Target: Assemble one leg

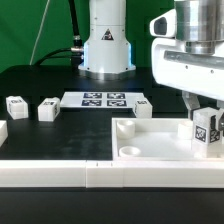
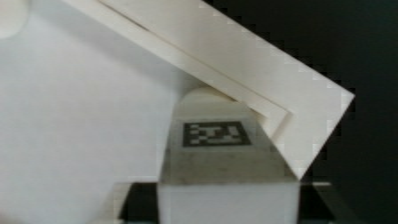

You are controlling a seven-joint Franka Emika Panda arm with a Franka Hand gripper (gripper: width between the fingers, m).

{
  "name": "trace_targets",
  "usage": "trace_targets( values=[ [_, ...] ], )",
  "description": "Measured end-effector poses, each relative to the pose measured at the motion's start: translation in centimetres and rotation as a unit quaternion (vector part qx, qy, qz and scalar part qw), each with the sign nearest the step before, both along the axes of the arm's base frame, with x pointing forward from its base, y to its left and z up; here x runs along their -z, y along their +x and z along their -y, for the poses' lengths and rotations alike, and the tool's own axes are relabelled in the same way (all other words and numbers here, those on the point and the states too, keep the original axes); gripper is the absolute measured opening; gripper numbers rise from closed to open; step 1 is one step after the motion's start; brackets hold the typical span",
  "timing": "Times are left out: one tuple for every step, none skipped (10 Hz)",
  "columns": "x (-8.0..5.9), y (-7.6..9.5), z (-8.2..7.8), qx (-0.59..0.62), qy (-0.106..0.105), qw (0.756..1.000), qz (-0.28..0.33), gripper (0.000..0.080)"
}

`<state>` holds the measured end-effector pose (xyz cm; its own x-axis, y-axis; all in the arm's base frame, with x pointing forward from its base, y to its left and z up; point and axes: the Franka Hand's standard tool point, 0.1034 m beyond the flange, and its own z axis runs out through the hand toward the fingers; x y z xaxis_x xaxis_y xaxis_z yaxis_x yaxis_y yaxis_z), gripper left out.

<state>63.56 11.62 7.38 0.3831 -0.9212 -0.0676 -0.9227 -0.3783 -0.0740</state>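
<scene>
- While the two-finger gripper (image 1: 206, 122) clasps it, the small white squarish plastic leg (image 1: 205, 133) stands upright between the fingers.
- It stands in the large white square tray-like piece's (image 1: 150, 145) corner.

The leg (image 1: 205, 131) is white with black-and-white square tags on more than one face, and the tray (image 1: 140, 145) under it is plain white, as are the long bars (image 1: 60, 176) in front. The marker board (image 1: 105, 100) is white with black square tags, and the loose posts (image 1: 48, 110) are white with the same black-and-white tags. The table (image 1: 60, 135) is black, and the gripper (image 1: 205, 108) has a white body with dark fingers.
</scene>
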Motion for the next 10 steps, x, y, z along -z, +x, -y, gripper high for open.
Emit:
trace_targets(
  values=[
    [0.00,-0.03,-0.06,0.064,0.002,0.998,-0.006,0.0292],
    [0.02,-0.05,-0.13,0.125,0.004,0.992,-0.009,0.0292],
    [0.01,-0.05,-0.15,0.175,0.007,0.984,-0.012,0.0292],
    [0.01,-0.05,-0.14,0.192,0.008,0.981,-0.014,0.0292],
    [0.00,-0.03,-0.16,0.244,0.014,0.969,-0.019,0.0292],
    [-0.01,-0.02,-0.20,0.266,0.017,0.963,-0.022,0.0292],
    [0.00,-0.01,-0.20,0.281,0.018,0.959,-0.023,0.0297],
    [0.07,-0.04,-0.23,0.267,0.017,0.963,-0.022,0.0297],
    [0.09,-0.05,-0.25,0.247,0.017,0.969,-0.020,0.0545],
    [0.09,-0.06,-0.33,0.239,0.017,0.971,-0.019,0.0545]
  ],
)
